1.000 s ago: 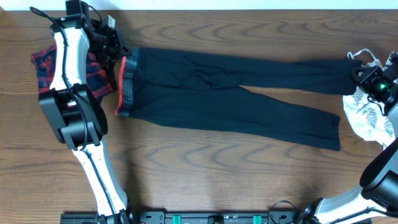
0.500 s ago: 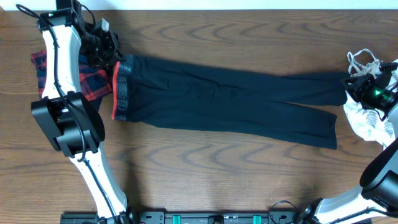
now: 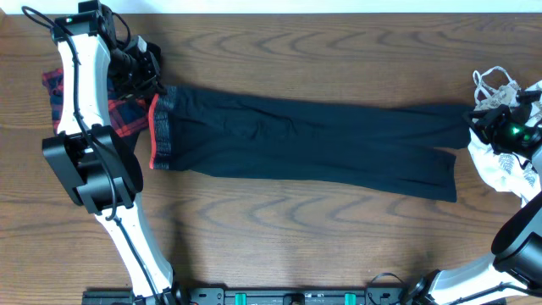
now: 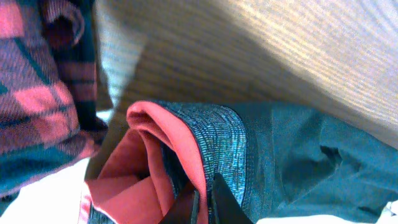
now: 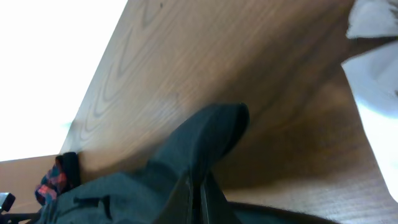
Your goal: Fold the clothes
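The black leggings (image 3: pixel 305 140) lie stretched across the table, the upper leg held behind the lower one. The grey-and-coral waistband (image 3: pixel 159 131) is at the left. My left gripper (image 3: pixel 154 91) is shut on the waistband's far corner; in the left wrist view the coral lining (image 4: pixel 168 149) is pinched between the jaws (image 4: pixel 204 205). My right gripper (image 3: pixel 476 119) is shut on the upper leg's cuff (image 5: pixel 217 124), holding it a little off the wood (image 5: pixel 186 56). The red-navy plaid piece (image 3: pixel 118 106) lies under the left arm. The white leaf-print top (image 3: pixel 500 165) sits at the right edge.
The table's far edge (image 3: pixel 322 13) runs close behind the leggings. The left arm (image 3: pixel 89 127) reaches up the left side and the right arm's base (image 3: pixel 517 246) stands at the lower right. Bare wood (image 3: pixel 296 237) lies in front of the leggings.
Both grippers have drawn the upper leg and waistband toward me, so the leggings' two legs now lie closer together. The left arm shifted left and toward me.
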You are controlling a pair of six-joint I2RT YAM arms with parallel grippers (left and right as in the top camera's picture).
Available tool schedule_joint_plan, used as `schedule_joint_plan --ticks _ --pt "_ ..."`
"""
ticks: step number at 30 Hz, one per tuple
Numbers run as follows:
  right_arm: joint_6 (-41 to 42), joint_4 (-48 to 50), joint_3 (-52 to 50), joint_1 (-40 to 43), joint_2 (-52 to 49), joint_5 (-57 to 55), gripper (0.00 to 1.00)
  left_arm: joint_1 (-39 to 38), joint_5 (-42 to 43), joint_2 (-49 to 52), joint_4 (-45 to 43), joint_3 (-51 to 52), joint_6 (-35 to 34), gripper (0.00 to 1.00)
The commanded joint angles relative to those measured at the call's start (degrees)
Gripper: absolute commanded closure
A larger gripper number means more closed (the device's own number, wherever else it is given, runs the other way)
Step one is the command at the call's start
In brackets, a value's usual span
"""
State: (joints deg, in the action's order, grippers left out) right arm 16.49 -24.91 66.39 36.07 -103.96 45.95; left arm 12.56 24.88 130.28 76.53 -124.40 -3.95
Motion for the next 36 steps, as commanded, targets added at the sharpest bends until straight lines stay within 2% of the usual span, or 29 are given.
schedule_joint_plan --ticks 1,5,9,11,15,20,25,31,36 --pt "-3.67 -1.36 -0.09 0.63 1.42 1.36 0.99 0.28 -1.66 -0.94 1.95 -0.72 1.33 0.94" --pt "-5.53 -3.26 -0.09 0.61 1.42 1.03 0.99 0.28 -1.64 -0.96 5.53 -0.72 1.55 0.94" --pt "-12.94 -5.22 -0.09 0.61 1.42 3.21 0.99 0.24 -1.64 -1.07 9.27 -0.72 5.70 0.94" --pt "-14.62 -6.08 -0.09 0.61 1.42 2.82 0.99 0.24 -1.64 -1.07 10.71 -0.72 5.66 0.94" --pt "-15.63 -8.79 -0.09 0.61 1.42 -4.85 0.99 0.11 -1.66 -1.07 13.97 -0.72 5.64 0.94" --pt "-21.35 -10.05 -0.11 -0.37 1.42 -16.85 0.99 0.00 -3.69 -1.07 15.78 -0.70 5.35 0.94" --pt "-26.99 -9.68 -0.11 -2.93 1.42 -18.82 0.99 -0.04 -8.15 -1.07 15.85 -0.72 3.91 0.94" --pt "-27.30 -10.60 -0.11 -8.13 2.73 -23.96 0.99 -0.04 -9.11 -1.07 15.89 -0.70 3.93 0.94" --pt "-27.23 -10.97 -0.11 -12.68 7.63 -30.58 0.99 -0.15 -9.11 -1.07 15.52 -0.72 4.15 0.94"
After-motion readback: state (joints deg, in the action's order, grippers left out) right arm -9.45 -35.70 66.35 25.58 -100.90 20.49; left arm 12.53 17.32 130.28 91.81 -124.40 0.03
